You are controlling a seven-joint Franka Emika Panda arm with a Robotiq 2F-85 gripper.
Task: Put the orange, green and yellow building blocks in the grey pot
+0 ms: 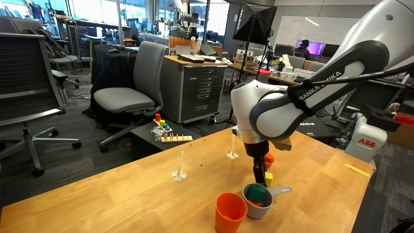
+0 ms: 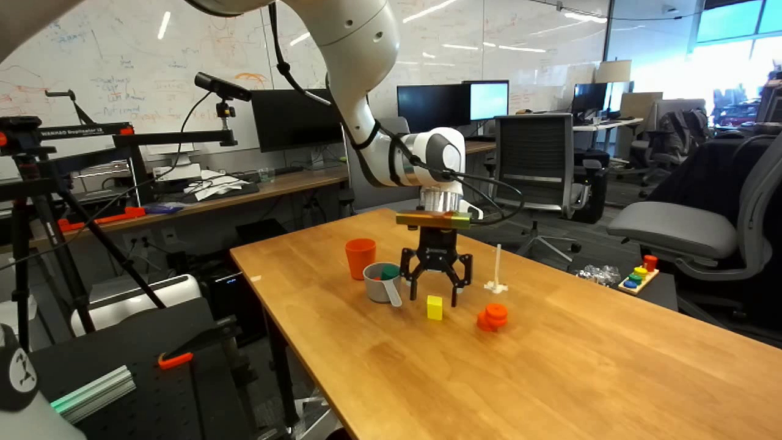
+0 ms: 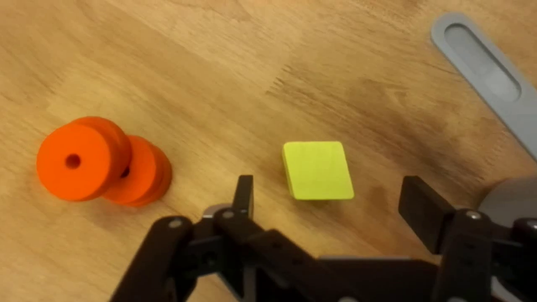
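Note:
The yellow block [image 1: 268, 179] stands on the table, also seen in an exterior view [image 2: 434, 308] and the wrist view [image 3: 319, 170]. My gripper [image 2: 434, 298] is open and empty, pointing down close to the yellow block. In the wrist view the block appears between and slightly beyond the fingertips [image 3: 328, 205], touching neither. The grey pot [image 1: 257, 212] is beside the gripper; its handle [image 3: 482, 63] shows in the wrist view. A green block [image 1: 257, 193] and an orange-red piece [image 1: 255, 204] are inside the pot. Orange round blocks [image 2: 492, 316] lie on the table, one resting on another.
An orange cup [image 1: 230, 212] stands right beside the pot. Thin upright sticks [image 1: 180, 165] are fixed to the table, one close to the arm [image 2: 497, 269]. A yellow tape strip [image 1: 356, 170] lies near the table's edge. A low black stand [image 1: 145, 142] holds other toys.

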